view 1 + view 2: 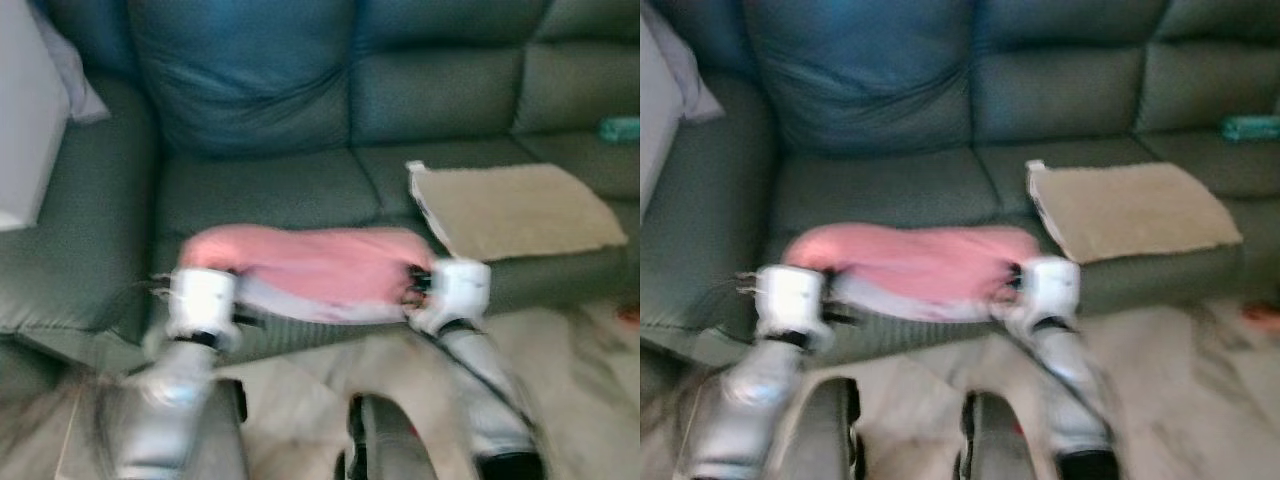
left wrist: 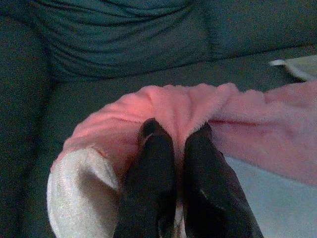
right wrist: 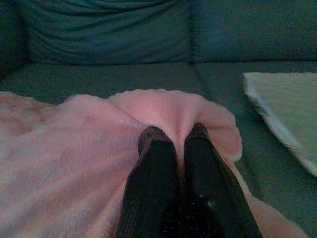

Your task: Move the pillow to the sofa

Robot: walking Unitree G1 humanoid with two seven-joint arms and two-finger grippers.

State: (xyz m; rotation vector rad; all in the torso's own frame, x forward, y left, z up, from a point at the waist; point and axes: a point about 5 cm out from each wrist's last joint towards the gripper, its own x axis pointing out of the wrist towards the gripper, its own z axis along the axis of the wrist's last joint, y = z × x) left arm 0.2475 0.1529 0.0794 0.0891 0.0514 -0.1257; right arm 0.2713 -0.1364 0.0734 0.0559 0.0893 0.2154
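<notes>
The pink pillow (image 1: 305,268), plush, light and floppy, sags over the front edge of the sofa (image 1: 300,190) seat between the left gripper (image 2: 177,144) and right gripper (image 3: 174,141), each pinched tight on an end fold, the sensible place to hold.

There is one pink pillow (image 1: 310,262). There is one big dark sofa (image 1: 270,190). Two silver arms reach out, one left arm (image 1: 170,400) and one right arm (image 1: 485,385). Each arm has one tool, so two: the left tool (image 2: 176,136) and the right tool (image 3: 174,135). Each tool has two black fingers, four in all. One tan mat (image 1: 515,208) lies on the sofa seat. One small green thing (image 1: 620,128) sits far off; it is too blurry to name.
</notes>
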